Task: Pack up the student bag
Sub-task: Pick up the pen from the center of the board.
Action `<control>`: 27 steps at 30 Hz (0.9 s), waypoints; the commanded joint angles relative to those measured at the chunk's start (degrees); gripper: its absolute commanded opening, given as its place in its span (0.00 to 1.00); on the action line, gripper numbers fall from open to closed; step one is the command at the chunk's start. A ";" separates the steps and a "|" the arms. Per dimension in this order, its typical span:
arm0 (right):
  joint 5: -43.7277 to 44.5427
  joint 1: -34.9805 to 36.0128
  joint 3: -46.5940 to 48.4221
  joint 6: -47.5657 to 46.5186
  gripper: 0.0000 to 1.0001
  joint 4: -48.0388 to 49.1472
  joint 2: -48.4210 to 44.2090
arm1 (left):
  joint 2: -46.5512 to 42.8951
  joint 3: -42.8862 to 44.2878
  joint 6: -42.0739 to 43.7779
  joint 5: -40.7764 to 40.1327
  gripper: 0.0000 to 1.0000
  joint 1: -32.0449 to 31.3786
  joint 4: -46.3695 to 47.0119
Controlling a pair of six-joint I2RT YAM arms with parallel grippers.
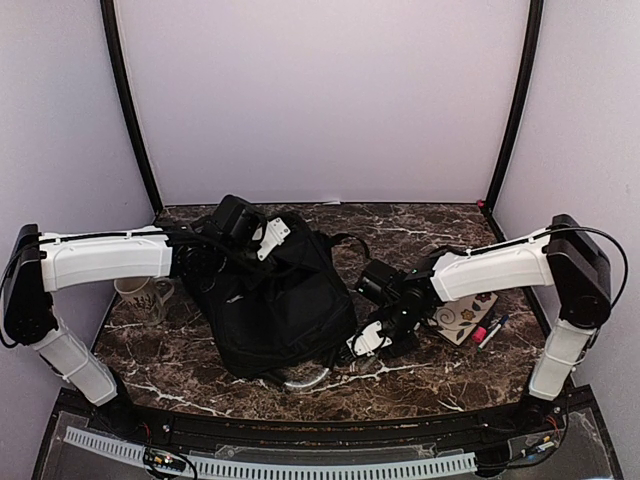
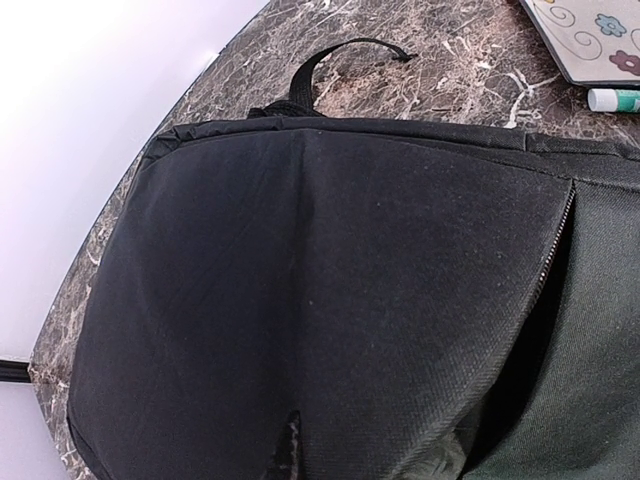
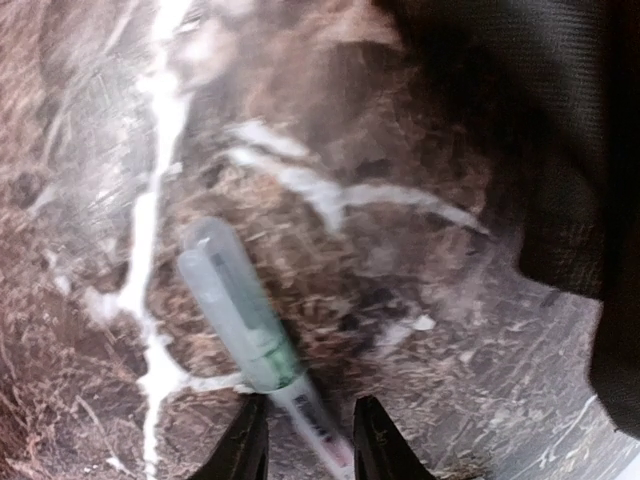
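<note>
Left gripper (image 1: 268, 238) is clamped on the student bag (image 1: 280, 300) fabric. Right gripper (image 3: 308, 445) jaws stand apart, with the marker (image 3: 235, 300) between them.

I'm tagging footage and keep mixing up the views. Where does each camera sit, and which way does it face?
Top external: fixed above and behind the bases, looking down on the table; left arm and right arm flank the student bag.
Left wrist: on the left arm, close over the bag's fabric; no robot part clearly shows.
Right wrist: on the right arm, facing down; the right claw straddles a pen.
Shared: top and left wrist both show the floral notebook.
</note>
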 commanded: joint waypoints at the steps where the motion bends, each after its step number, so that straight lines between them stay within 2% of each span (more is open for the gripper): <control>1: 1.22 0.48 1.43 0.21 0.29 0.40 1.79 | -5.10 1.14 -1.22 1.43 0.00 -0.04 4.71; 15: 1.06 2.38 5.44 2.96 0.10 -5.77 1.89 | -5.55 1.22 -1.83 2.30 0.00 -0.04 4.59; 22: -3.07 6.59 16.61 4.90 0.10 -15.62 -2.76 | -6.30 0.91 -3.31 5.03 0.00 0.05 5.20; 27: -6.39 8.89 27.46 6.77 0.10 -17.45 -2.14 | -6.09 1.66 -3.98 9.12 0.00 0.44 4.24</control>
